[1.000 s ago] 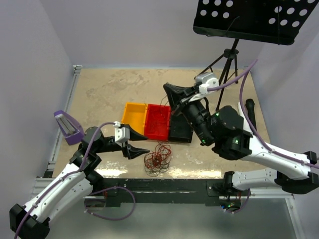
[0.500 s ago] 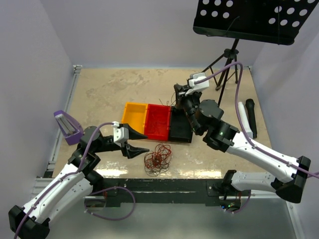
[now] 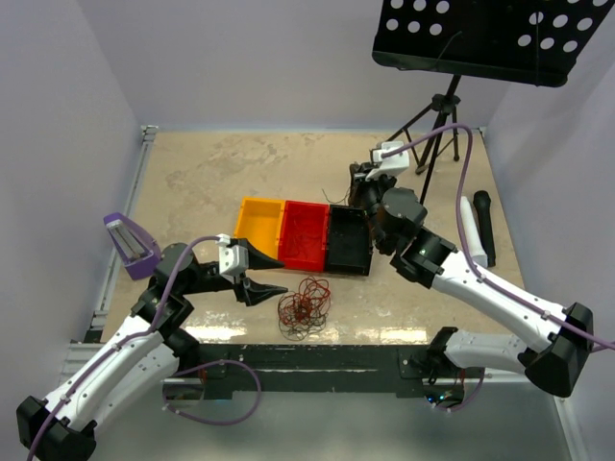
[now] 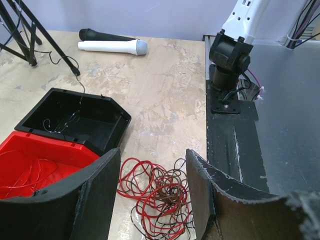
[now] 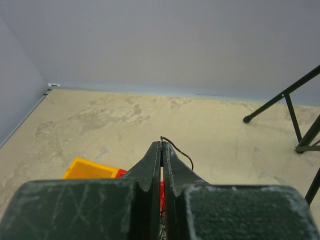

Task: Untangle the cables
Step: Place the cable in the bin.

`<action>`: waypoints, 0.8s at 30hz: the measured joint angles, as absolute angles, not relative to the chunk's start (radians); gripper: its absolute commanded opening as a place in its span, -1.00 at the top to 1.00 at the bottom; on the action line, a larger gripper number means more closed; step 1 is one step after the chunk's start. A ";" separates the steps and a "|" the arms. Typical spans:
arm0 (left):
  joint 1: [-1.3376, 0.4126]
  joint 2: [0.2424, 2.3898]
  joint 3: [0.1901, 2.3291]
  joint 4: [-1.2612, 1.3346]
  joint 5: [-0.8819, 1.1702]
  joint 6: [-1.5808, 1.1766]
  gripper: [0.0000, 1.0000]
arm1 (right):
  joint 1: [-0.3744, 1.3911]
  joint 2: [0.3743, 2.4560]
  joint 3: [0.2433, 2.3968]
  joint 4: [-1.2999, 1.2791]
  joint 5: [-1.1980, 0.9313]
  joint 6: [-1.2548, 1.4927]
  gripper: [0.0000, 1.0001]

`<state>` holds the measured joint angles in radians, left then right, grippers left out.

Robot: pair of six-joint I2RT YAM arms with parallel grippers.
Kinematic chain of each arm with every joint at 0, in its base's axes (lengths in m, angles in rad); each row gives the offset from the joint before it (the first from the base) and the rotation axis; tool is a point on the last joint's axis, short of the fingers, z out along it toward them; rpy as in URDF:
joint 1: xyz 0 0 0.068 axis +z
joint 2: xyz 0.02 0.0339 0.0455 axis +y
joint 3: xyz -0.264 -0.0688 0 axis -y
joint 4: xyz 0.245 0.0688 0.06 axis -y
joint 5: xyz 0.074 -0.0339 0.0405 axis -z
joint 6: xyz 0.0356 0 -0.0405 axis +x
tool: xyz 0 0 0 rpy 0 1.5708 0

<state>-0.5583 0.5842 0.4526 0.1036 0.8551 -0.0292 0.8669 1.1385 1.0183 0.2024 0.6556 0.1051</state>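
The cables (image 3: 304, 307) (image 4: 160, 192) lie as a snarl of thin red and dark wires on the table near the front edge. My left gripper (image 3: 274, 276) (image 4: 152, 160) is open just left of them and holds nothing; in the left wrist view the snarl shows between its fingers (image 4: 95, 195). My right gripper (image 3: 359, 192) (image 5: 161, 143) is shut well above the table, pinching a thin black strand (image 5: 178, 148) that curls out beside its tips. Red wires lie in the red bin (image 3: 304, 233) (image 4: 30, 165). A thin dark strand lies in the black bin (image 4: 75, 120).
A yellow bin (image 3: 259, 223) stands left of the red one. A music stand (image 3: 490, 38) with tripod legs (image 3: 437, 125) rises at the back right. A microphone (image 3: 478, 226) (image 4: 112, 46) lies at the right. The black base rail (image 3: 317, 360) runs along the front edge.
My right arm has swung back and down, bringing its shut gripper from high above the bins to lower down, still well above the table. The left arm and the snarl have not moved.
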 measured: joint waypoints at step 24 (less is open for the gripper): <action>-0.557 0.587 0.453 0.103 0.856 -0.029 -0.18 | 0.818 1.122 1.130 0.210 0.647 0.094 1.00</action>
<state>-0.5571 0.5865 0.4526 0.1032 0.8558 -0.0292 0.8185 1.1221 1.1297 0.2104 0.6468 0.0940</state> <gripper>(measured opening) 0.593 0.014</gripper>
